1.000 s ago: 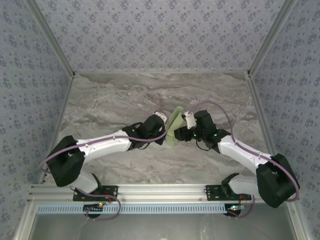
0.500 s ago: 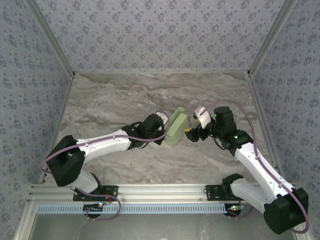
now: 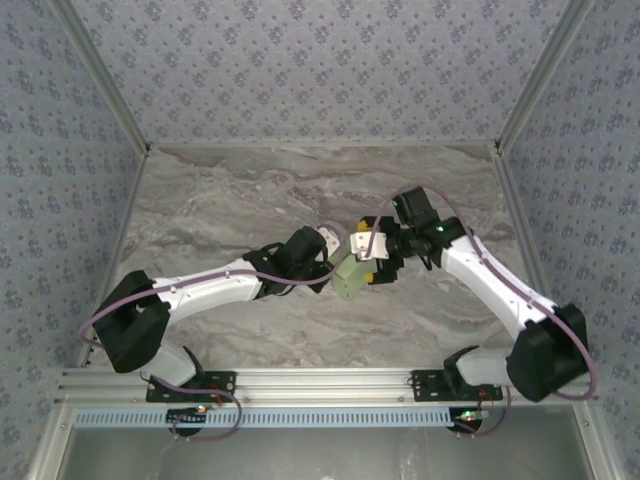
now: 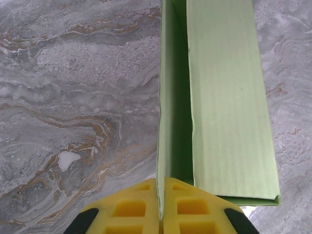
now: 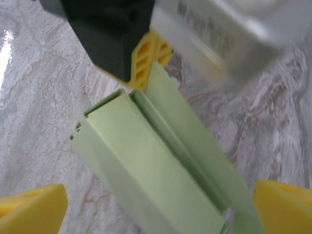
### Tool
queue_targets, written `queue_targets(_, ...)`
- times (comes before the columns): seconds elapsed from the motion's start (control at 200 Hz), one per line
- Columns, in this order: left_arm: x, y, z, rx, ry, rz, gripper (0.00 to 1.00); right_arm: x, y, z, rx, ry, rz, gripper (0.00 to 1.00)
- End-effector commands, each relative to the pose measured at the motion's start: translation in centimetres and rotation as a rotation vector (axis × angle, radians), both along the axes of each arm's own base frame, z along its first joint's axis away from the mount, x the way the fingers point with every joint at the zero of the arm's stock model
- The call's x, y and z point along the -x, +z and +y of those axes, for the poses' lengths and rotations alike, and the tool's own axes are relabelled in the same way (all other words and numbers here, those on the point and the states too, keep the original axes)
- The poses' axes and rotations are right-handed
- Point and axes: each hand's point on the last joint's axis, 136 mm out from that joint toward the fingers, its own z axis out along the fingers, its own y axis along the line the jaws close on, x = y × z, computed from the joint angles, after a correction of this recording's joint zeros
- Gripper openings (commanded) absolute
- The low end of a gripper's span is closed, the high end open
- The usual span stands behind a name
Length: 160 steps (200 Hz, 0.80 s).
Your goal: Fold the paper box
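Paper box [image 4: 224,107] edge pinched by left fingers [image 4: 129,209], right fingers [image 5: 34,209] spread wide either side; bare marble table [image 3: 220,210] around

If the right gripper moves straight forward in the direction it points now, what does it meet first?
Most likely the paper box, which lies straight ahead between the fingers of the open right gripper; the left gripper pinches its far edge. Depth is unclear.

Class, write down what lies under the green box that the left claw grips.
Marble table shows all round the box, pinched by the left claw. The patch directly beneath is covered by card, so anything there cannot be seen.
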Motion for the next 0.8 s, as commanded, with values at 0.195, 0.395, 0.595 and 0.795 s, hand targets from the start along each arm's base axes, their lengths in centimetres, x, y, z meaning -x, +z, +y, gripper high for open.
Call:
queue_targets(0.195, 0.5, 1.8, -0.9, 0.053, -0.082, -0.039, 0.06, 0.5, -2.6, -0.1, 0.215, 0.204, 0.019, 1.0)
queue_targets(0.395, 1.0, 2.0, -0.8, 0.082, -0.157, -0.111, 0.08, -0.7, -2.4, -0.6, 0.153, 0.197, 0.048, 1.0)
queue_targets(0.595, 1.1, 2.3, -0.7, 0.089, -0.192, -0.155, 0.09, -0.1, -3.3, -0.6, 0.188, 0.222, 0.12, 1.0)
queue_targets(0.795, 1.2, 2.7, -1.3, 0.108, -0.221, -0.159, 0.09, 0.0, -5.0, -0.3, 0.232, 0.21, 0.181, 1.0)
